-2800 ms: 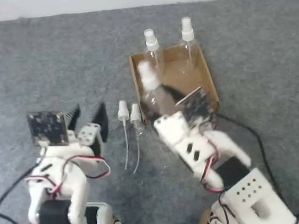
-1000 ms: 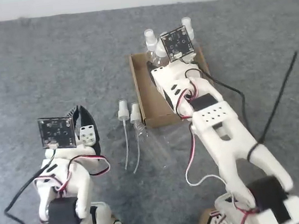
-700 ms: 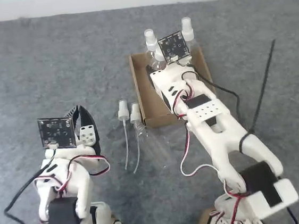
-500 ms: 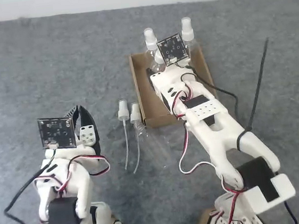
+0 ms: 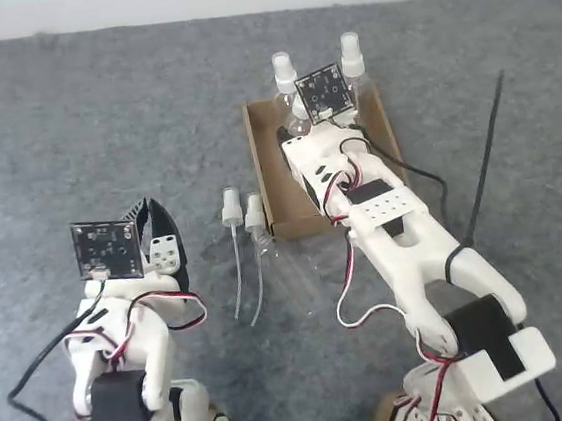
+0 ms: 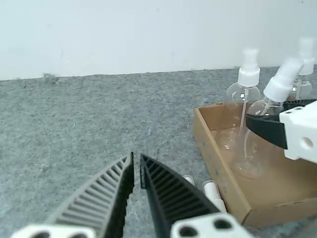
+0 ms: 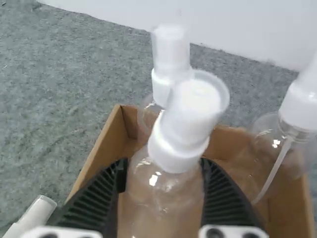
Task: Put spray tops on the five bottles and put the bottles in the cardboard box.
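My right gripper (image 5: 296, 133) is loosening around a clear bottle (image 7: 166, 186) with a white spray top (image 7: 185, 119), held tilted over the back of the cardboard box (image 5: 276, 186). Two more topped bottles (image 5: 284, 72) (image 5: 351, 54) stand at the box's far end. Two loose spray tops (image 5: 230, 208) (image 5: 253, 211) with long tubes lie on the carpet left of the box. A bare clear bottle (image 5: 285, 270) lies beside them. My left gripper (image 5: 148, 209) is shut on nothing, well left of the box, and its closed fingers (image 6: 158, 183) point toward the far wall.
Grey carpet (image 5: 100, 119) covers the table, with open room on the left and beyond the box. A black cable (image 5: 484, 179) rises at the right of my right arm. A white wall (image 6: 148, 29) bounds the far edge.
My right arm has carried the topped bottle from the near end of the box to its far end, and has barely moved in the last half second. The left gripper has closed.
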### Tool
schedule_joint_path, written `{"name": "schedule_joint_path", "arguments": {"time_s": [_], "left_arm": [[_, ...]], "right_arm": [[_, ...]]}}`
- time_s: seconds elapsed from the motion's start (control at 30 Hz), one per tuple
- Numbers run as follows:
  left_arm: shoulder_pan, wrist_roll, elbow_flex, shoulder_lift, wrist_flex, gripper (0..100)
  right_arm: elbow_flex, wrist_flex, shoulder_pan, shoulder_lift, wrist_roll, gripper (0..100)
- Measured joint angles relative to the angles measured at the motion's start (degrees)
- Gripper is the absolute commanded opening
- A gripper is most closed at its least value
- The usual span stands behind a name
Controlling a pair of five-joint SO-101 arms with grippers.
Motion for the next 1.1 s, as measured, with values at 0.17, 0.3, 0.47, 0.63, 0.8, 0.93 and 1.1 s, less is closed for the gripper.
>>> {"name": "schedule_joint_path", "arguments": {"time_s": [0.17,0.3,0.47,0.63,0.8,0.93,1.1], "left_arm": [[0.00,0.00,0.00,0.00,0.00,1],[0.00,0.00,0.00,0.00,0.00,1],[0.00,0.00,0.00,0.00,0.00,1],[0.00,0.00,0.00,0.00,0.00,1],[0.00,0.00,0.00,0.00,0.00,1],[0.00,0.00,0.00,0.00,0.00,1],[0.00,0.00,0.00,0.00,0.00,1]], "right_arm": [[0.18,0.00,-0.53,0.00,0.09,19.5],[0.18,0.00,-0.62,0.00,0.35,19.5],[0.18,0.00,-0.88,0.00,0.53,19.8],[0.18,0.00,-0.88,0.00,0.53,25.8],[0.18,0.18,-1.14,0.00,0.53,26.3],[0.00,3.69,-2.37,0.00,0.53,26.3],[-1.58,5.89,-1.93,0.00,0.53,26.4]]}}
